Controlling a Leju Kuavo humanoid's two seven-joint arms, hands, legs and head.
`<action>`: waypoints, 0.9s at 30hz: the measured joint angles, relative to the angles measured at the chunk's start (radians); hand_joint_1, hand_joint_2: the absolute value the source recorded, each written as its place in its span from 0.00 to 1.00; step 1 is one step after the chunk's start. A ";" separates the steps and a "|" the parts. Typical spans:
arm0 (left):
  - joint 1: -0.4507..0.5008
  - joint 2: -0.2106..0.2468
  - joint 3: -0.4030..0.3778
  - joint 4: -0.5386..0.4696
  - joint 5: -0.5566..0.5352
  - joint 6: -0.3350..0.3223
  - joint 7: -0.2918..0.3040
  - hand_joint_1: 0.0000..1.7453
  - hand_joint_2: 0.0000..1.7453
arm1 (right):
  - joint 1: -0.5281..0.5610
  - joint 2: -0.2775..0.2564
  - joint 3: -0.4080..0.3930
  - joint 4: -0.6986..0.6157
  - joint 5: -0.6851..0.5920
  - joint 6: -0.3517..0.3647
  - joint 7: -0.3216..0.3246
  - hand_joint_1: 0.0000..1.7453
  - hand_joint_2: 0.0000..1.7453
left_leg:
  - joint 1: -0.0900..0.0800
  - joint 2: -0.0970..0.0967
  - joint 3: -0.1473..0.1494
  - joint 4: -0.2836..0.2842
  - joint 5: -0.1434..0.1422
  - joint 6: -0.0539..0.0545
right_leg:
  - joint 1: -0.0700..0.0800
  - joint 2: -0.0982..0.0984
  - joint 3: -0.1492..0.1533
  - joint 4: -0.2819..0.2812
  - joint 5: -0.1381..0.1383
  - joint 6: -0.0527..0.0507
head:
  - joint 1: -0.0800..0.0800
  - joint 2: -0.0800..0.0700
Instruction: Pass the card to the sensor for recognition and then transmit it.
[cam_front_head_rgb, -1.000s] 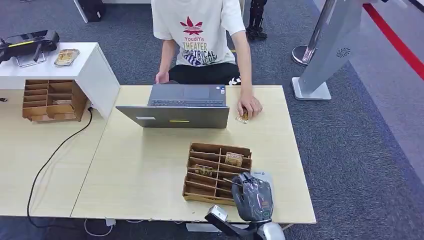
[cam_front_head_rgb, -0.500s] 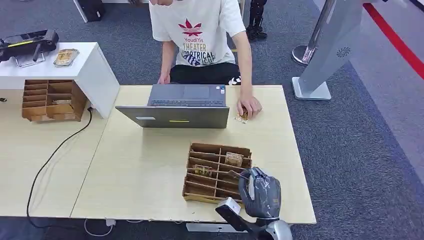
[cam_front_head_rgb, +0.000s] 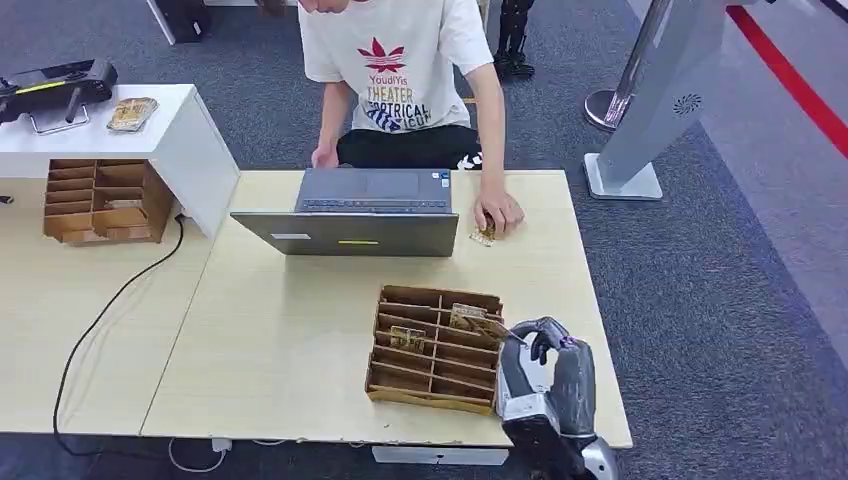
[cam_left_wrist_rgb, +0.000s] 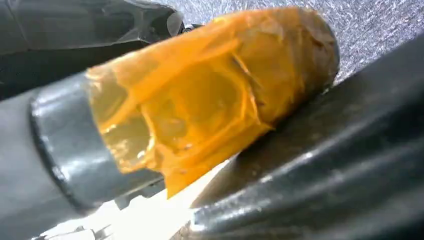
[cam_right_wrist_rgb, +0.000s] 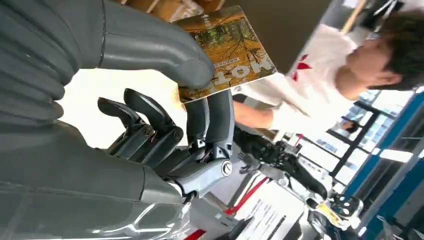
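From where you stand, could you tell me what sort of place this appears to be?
Probably an indoor reception or check-in desk in an office-like hall: a person sits behind a laptop on a pale table, wooden card organizers hold cards, and grey carpet covers the floor.

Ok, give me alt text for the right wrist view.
The robot's right hand pinches a card printed with autumn trees between thumb and fingers. Behind it, blurred, sits a person in a white T-shirt.

Orange-taped grey cylinder (cam_left_wrist_rgb: 200, 95) close up against grey carpet (cam_left_wrist_rgb: 380, 20).
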 joint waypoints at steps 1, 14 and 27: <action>0.000 0.000 0.000 0.000 0.000 0.000 0.000 0.00 0.00 | 0.001 -0.002 0.000 -0.008 -0.003 0.001 0.000 1.00 1.00 | 0.000 0.000 0.000 0.000 0.000 0.000 | 0.000 0.000 0.000 0.000 0.000 0.000 | 0.000 0.000; 0.002 0.000 0.000 0.000 0.002 0.000 -0.007 0.00 0.00 | 0.015 -0.026 0.000 -0.077 -0.139 0.080 -0.062 1.00 1.00 | 0.000 0.000 0.000 0.000 0.000 0.000 | 0.000 0.000 0.000 0.000 0.000 0.000 | 0.000 0.000; -0.006 0.009 -0.011 0.000 -0.058 -0.023 -0.016 0.00 0.00 | -0.197 -0.021 0.015 -0.012 -0.079 0.139 -0.030 1.00 1.00 | 0.000 0.000 0.000 0.000 0.001 0.000 | 0.000 0.000 0.000 0.000 0.001 0.000 | 0.000 0.000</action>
